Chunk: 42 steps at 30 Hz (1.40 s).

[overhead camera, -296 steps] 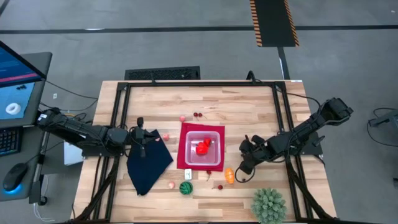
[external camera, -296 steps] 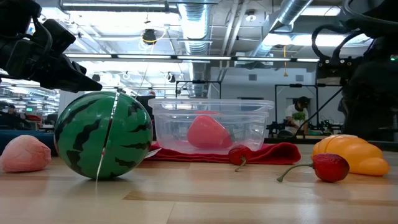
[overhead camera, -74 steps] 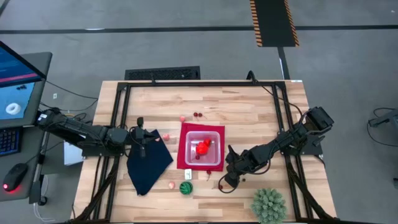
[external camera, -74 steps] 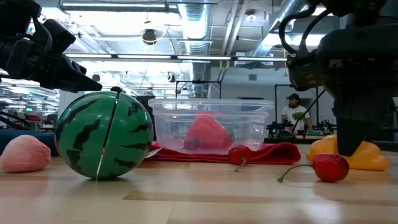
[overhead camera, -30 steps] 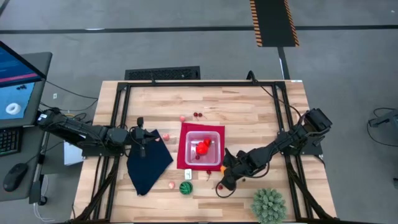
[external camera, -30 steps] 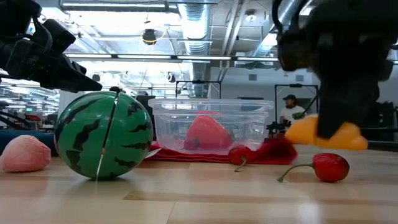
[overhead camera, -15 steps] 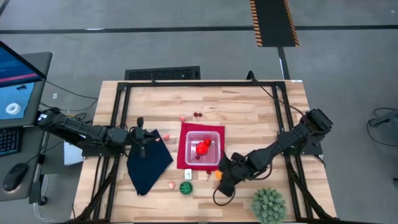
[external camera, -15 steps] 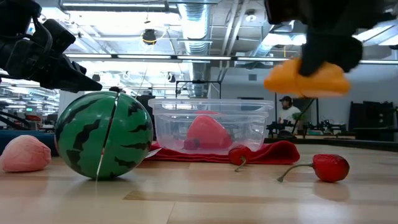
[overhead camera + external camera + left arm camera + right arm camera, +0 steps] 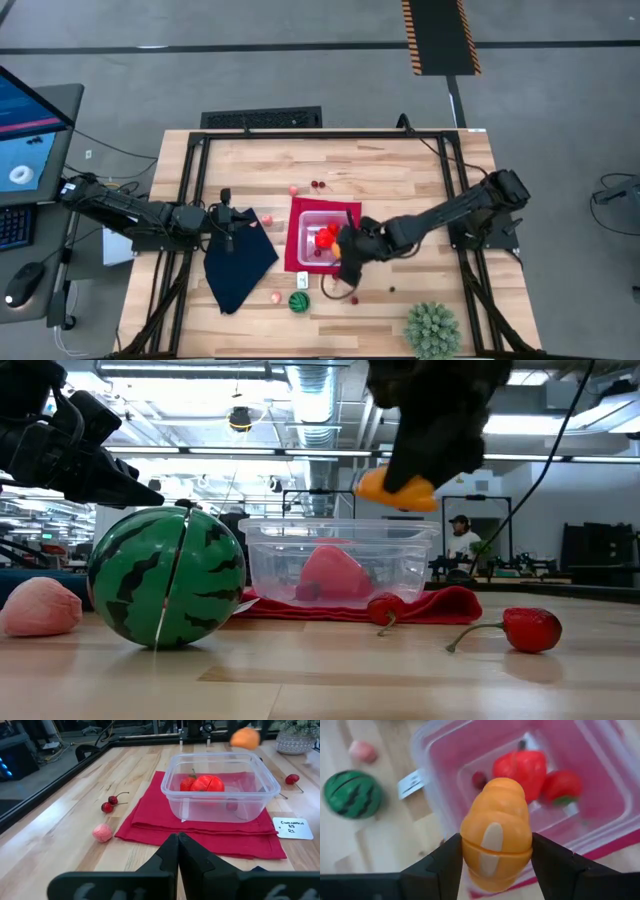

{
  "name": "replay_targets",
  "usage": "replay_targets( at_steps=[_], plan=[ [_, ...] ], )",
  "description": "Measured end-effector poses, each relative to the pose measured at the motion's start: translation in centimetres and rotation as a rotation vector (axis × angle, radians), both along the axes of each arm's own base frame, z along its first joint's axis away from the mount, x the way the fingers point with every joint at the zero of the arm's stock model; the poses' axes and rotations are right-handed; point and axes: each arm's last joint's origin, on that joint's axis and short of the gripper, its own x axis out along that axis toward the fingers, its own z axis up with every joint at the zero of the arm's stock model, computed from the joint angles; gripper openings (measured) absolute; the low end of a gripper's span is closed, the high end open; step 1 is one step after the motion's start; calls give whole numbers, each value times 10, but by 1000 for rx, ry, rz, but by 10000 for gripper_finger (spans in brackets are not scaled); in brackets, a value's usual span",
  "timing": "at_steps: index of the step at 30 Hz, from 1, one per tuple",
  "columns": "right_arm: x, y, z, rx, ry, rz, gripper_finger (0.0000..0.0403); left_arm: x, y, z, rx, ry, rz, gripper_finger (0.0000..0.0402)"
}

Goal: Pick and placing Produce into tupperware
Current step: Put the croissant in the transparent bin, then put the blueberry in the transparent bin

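Now | right end effector [image 9: 495, 851] pinching one orange produce [image 9: 496, 833] | tupperware [image 9: 304, 221]: three pieces

One tupperware [image 9: 322, 240] holds three red pieces; one orange piece [image 9: 496, 839], one watermelon ball [image 9: 299, 302], three pink pieces and one spiky plant [image 9: 433, 331] are out.

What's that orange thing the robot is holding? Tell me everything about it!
The orange toy vegetable is smooth, shiny plastic with rounded bulges and a paler oval patch. The right gripper pinches it between two dark fingers, one on each side. It hangs in the air above the near rim of the clear tupperware, touching nothing else.
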Motion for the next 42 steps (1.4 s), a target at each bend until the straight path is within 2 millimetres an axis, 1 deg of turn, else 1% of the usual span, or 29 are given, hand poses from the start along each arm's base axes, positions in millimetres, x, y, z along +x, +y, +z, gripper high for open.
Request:
replay_targets(
  at_steps=[5,10,16,23,26,30,34,38,42],
  plan=[
    [6,-18,1,-18,-5,-6,233,0,0,0,9,2,-2,0],
    [10,-31,1,-16,-3,-19,249,0,0,0,3,1,-1,0],
    [15,-31,4,3,-60,6,275,0,0,0,0,0,0,0],
    [14,-27,4,4,-60,14,328,0,0,0,3,1,-1,0],
    [10,-23,2,12,-26,1,340,0,0,0,4,1,-1,0],
    [3,-11,0,16,16,9,339,0,0,0,1,1,-1,0],
    [-8,5,-2,14,71,28,325,0,0,0,1,1,0,0],
    [-18,25,-3,8,91,78,314,0,0,0,1,1,0,0],
    [-28,42,-4,27,116,69,311,0,0,0,1,0,0,0]
  ],
)
